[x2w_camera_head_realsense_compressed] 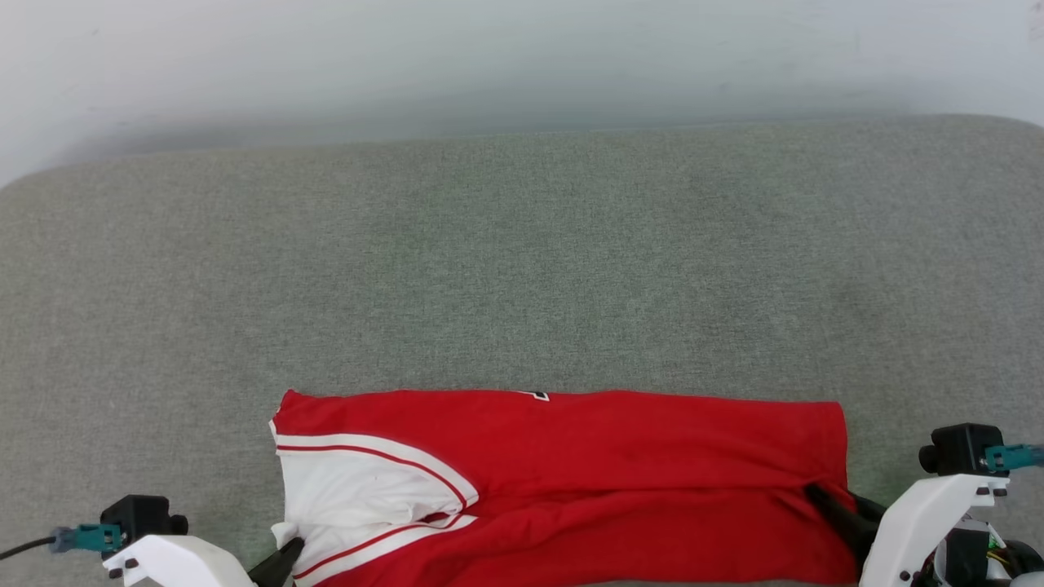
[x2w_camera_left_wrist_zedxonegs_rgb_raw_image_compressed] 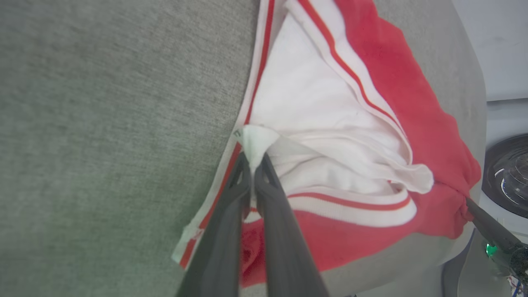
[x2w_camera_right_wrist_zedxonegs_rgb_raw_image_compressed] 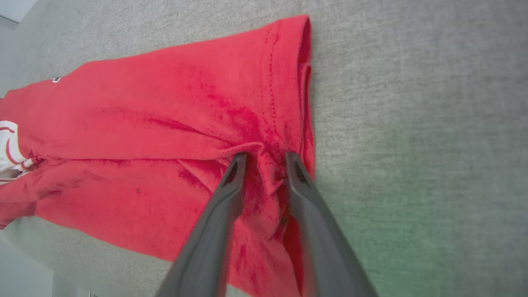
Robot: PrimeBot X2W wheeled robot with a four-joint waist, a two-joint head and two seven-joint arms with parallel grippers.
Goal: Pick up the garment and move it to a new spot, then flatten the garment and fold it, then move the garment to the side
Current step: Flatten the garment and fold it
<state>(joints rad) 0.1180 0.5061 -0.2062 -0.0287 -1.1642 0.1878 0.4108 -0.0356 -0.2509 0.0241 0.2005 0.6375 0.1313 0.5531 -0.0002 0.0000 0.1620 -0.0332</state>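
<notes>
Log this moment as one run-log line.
left gripper: shut on garment | right gripper: open at its red end | garment: lying on grey surface

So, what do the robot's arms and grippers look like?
The left gripper and right gripper each have two long, tapering dark grey fingers. Wrists: white moulded shell, black box, teal plug; a black cable leaves the left plug.

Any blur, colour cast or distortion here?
Head view: soft even light, grey surface far edge bows from lens distortion. Left wrist view: green tint lower left, left gripper blurs toward the lens. Right wrist view: green cast lower right, garment red oversaturated.
</notes>
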